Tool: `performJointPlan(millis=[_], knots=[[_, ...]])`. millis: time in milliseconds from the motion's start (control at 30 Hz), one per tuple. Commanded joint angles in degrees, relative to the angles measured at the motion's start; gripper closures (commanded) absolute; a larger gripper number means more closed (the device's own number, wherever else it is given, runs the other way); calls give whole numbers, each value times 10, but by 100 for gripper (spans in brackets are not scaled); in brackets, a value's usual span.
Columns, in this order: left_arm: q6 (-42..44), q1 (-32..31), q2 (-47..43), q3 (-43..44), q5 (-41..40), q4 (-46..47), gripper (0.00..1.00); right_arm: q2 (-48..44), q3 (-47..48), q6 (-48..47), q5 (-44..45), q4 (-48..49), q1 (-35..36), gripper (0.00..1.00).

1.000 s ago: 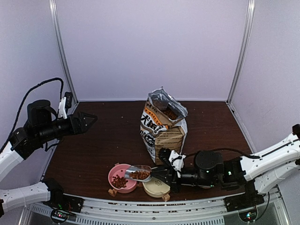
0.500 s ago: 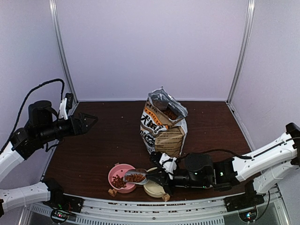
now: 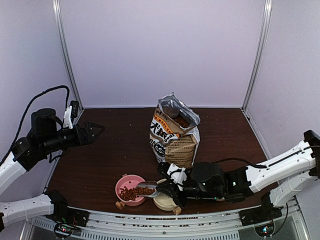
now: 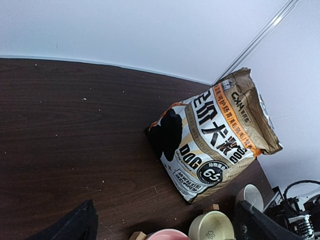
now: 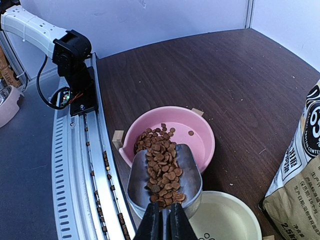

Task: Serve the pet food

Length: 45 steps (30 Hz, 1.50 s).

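Kibble (image 5: 162,167) now slides down the tilted scoop (image 5: 165,180) into the pink bowl (image 5: 200,130), low in the frame of the top view. A second ago the scoop was already tipped over the pink bowl, in nearly the same place. Since then the right tool (image 5: 162,222) has moved only a little. Its fingers are pinched nearly shut on the scoop's handle. The heap in the pink bowl looks larger than before, so this serving seems well under way, though pellets remain on the scoop. The cream bowl (image 5: 225,220) beside it holds none. The left tool (image 3: 95,129) hangs wide open and empty at centre left, above the counter (image 3: 100,160), well apart from the bag (image 3: 174,132).
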Motion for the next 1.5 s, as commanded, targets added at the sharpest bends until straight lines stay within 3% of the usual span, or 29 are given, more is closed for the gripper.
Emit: performJointPlan(millis=[0,500,867,1467], knots=[[4,3,-5,-2,0,17,2,2,23,2,1,-10,-7,100],[5,3,0,1,3,14,2,-2,50,-16,-8,-68,-19,100],[5,3,1,11,6,0,2,-19,90,-31,-25,-167,-27,100],[21,3,6,28,17,-22,2,33,240,-92,-38,-352,-32,100]])
